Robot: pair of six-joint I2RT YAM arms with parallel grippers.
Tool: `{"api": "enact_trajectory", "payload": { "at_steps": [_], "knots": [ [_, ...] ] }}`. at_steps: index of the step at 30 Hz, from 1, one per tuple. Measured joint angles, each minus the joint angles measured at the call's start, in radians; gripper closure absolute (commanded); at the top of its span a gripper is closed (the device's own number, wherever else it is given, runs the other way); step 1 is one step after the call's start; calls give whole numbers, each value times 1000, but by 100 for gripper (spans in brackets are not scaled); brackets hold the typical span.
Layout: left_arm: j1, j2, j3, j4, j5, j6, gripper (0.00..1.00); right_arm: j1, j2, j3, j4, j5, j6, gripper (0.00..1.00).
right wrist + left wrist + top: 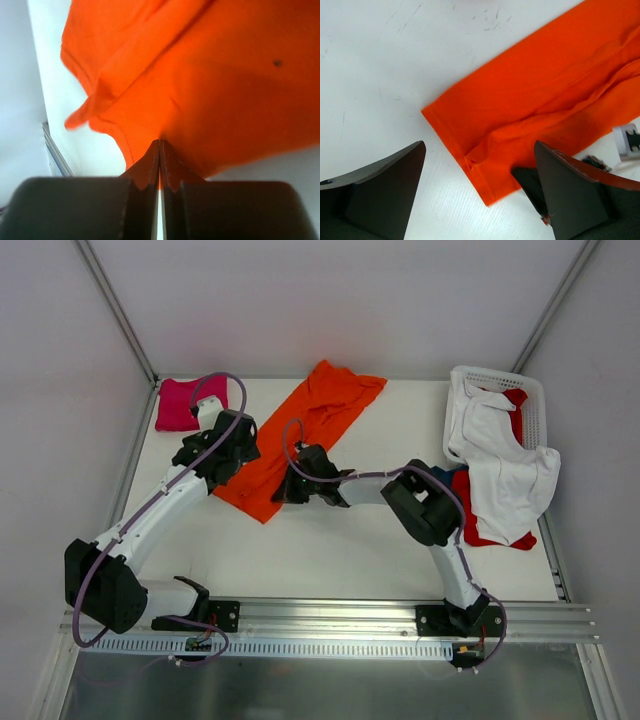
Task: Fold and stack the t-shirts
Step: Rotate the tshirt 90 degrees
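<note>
Nearest me, the rail (330, 615) along the near edge of the table (330, 550) carries both arm bases, and beyond it lies a broad bare strip of tabletop.

Past that strip both arms reach in to the orange shirt (310, 425). It lies as a long narrow band running slantwise from mid-table up to the far edge. The right gripper (160, 142) is fully closed, and in its wrist view the tips pinch the hem at the near end of the band. The left gripper (480, 150) hangs over the same near corner with its jaws spread wide and nothing between them.

Further back, the pink shirt (180, 405) sits as a compact square in the far left corner. It looks folded, so I count it as the start of the stack.

At the far right corner stands the basket (500, 375). The white shirt (505, 470) spills over its rim onto the table, and the red shirt (470, 520) lies under it, both of them unfolded.

By my reckoning one shirt is done, the orange one is halfway folded, and the rest are untouched. The clear working room is the near strip and the middle left. The right side is crowded, and the frame posts stand close along the left and right edges.
</note>
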Motion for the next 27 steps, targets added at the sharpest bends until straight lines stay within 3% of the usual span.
{"api": "enact_trajectory", "payload": {
  "at_steps": [7,13,20,21,22,24,26,27],
  "knots": [
    [0,29,0,0,0,-1,9,-40,-263,-352,-21,37,0,100],
    [0,95,5,1,6,-2,10,-46,-512,-602,-105,158,-8,99],
    [0,117,6,1,28,-4,10,-70,-842,-792,-400,444,3,99],
    [0,117,6,1,29,-5,10,-80,-891,-814,-447,487,5,92],
    [0,117,6,1,30,-6,11,-88,-931,-829,-493,523,6,58],
    [0,117,6,1,32,-9,11,-99,-991,-839,-579,580,3,21],
    [-2,116,6,1,37,-13,11,-101,-1052,-833,-653,632,-10,1],
    [-3,111,6,1,40,-13,10,-101,-1083,-824,-694,652,-19,0]
  ]
}}
